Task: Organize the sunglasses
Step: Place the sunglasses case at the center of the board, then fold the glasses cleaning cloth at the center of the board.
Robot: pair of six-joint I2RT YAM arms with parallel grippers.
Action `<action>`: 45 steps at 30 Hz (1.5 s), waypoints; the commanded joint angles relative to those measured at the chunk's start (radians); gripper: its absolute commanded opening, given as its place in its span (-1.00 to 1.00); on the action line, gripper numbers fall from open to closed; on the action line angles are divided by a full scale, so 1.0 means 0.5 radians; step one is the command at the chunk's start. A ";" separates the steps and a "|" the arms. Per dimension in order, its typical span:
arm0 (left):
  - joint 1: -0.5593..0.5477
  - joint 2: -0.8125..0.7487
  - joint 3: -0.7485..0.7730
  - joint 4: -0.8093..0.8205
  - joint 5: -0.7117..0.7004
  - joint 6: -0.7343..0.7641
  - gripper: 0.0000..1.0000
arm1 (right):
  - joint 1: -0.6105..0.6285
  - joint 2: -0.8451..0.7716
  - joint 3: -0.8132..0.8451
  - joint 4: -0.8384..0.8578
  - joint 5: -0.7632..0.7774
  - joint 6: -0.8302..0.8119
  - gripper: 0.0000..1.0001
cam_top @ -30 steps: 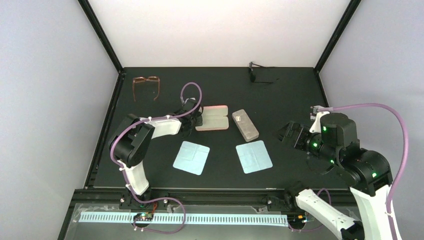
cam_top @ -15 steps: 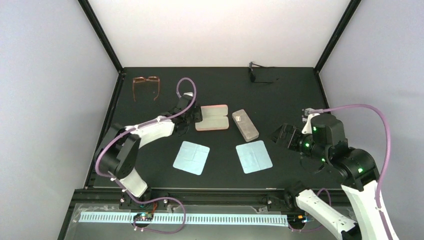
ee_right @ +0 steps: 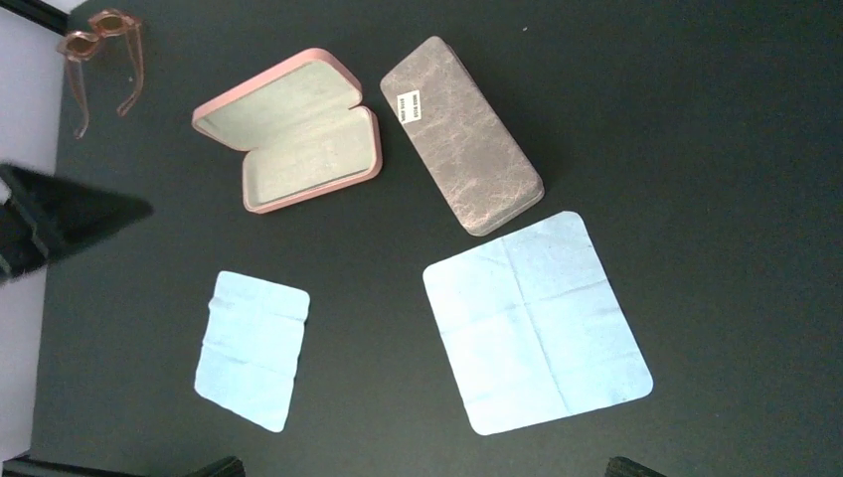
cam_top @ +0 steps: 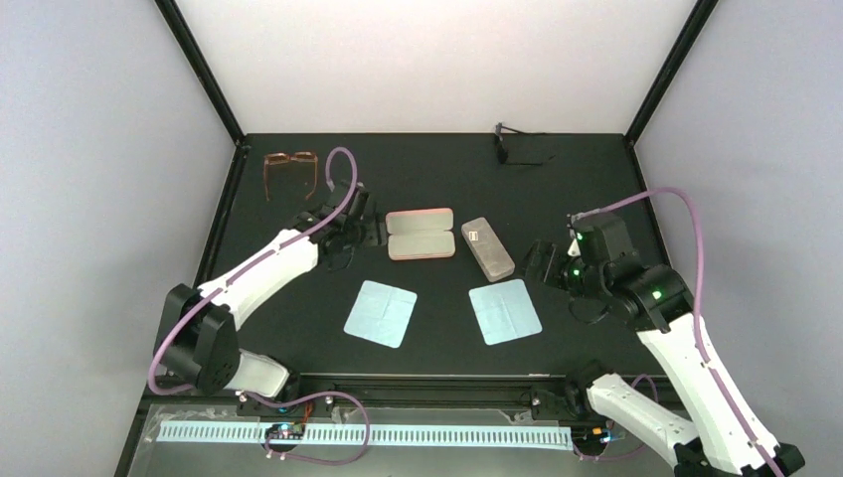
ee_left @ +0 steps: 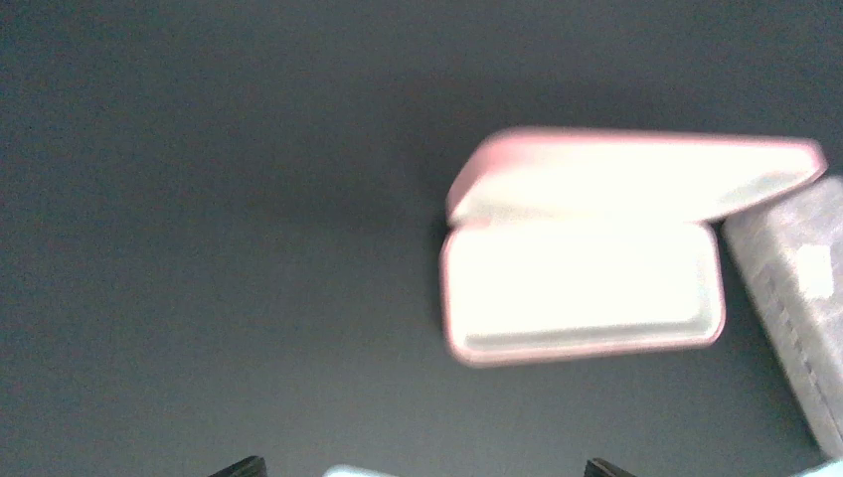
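Left pincer point(cam_top: 376, 231) and right pincer point(cam_top: 538, 263): released, spread wide, grasping nothing. Well beyond the right one, farther still from the left (just beside the open pink case point(cam_top: 421, 235)): the sunglasses point(cam_top: 519, 151).

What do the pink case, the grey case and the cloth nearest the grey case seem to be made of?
Pink case: apparently a rigid shell, smooth matte pink outside; lying open, it shows a pale, felt-like lining.
Grey case: mottled, suede-like or faux-leather cover, dull, with a white sticker.
Cloth: thin light-blue fabric, probably microfibre; fold creases cross it.
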 commanded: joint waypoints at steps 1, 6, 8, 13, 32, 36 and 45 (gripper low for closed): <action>0.020 -0.326 -0.276 -0.343 0.241 -0.210 0.60 | -0.006 0.028 -0.101 0.205 0.067 0.038 0.92; 0.023 -0.730 -0.596 -0.546 0.292 -0.360 0.49 | -0.005 0.065 -0.248 0.419 -0.023 0.120 0.91; 0.023 -0.781 -0.686 -0.624 0.318 -0.374 0.34 | -0.004 0.123 -0.271 0.475 -0.126 0.137 0.91; 0.041 -0.829 -0.900 -0.583 0.289 -0.422 0.12 | -0.003 0.148 -0.303 0.484 -0.182 0.164 0.91; 0.044 -0.507 -1.150 -0.121 0.493 -0.422 -0.35 | -0.003 0.275 -0.383 0.496 -0.214 0.166 0.90; 0.042 -0.462 -1.125 -0.116 0.486 -0.398 -0.45 | -0.004 0.309 -0.357 0.501 -0.208 0.171 0.91; 0.042 -0.467 -1.127 -0.111 0.490 -0.389 -0.81 | 0.001 0.398 -0.392 0.578 -0.325 0.235 0.89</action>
